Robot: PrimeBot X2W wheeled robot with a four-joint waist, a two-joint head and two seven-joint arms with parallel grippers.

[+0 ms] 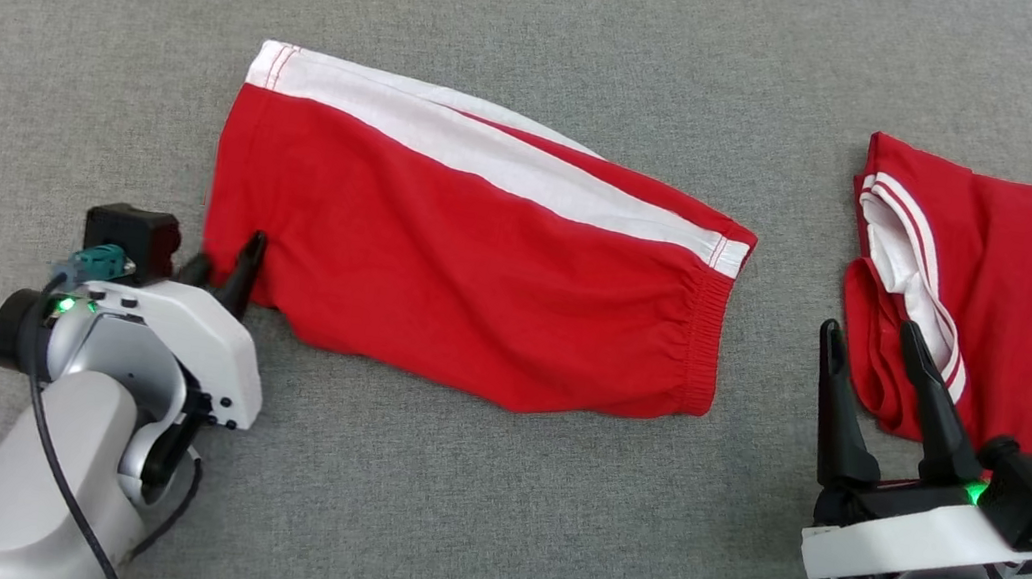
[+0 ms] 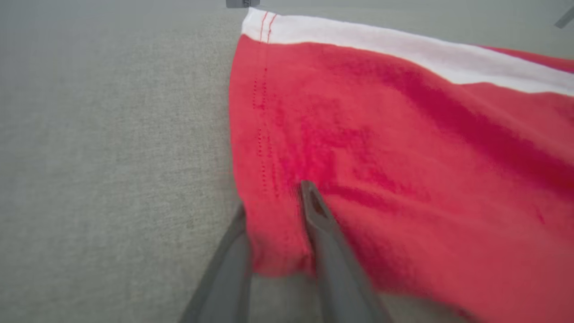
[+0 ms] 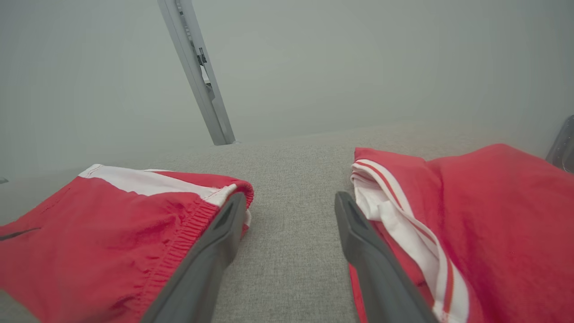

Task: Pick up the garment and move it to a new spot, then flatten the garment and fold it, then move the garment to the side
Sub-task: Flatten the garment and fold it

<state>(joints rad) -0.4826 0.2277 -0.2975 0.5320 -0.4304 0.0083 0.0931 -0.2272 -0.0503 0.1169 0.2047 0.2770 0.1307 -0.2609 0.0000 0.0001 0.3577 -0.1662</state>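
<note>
Left gripper [image 1: 226,251] is seen with jaws narrowed around the near-left corner of the red shorts [image 1: 479,264] — an actual pinch can't be told. Shorts are spread flat on the grey fabric surface [image 1: 483,527]. Right gripper [image 1: 871,327] is held wide open, empty — between them and a folded red garment [image 1: 1031,291].

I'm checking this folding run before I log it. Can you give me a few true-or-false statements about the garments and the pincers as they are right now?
1. The left pincer has a corner of the red shorts between its fingers. True.
2. The right pincer grips the second red garment. False: its fingers stand wide apart, with just gray surface between them.
3. A white stripe runs along the shorts. True.
4. The two garments overlap. False: a strip of bare gray surface separates them.
</note>
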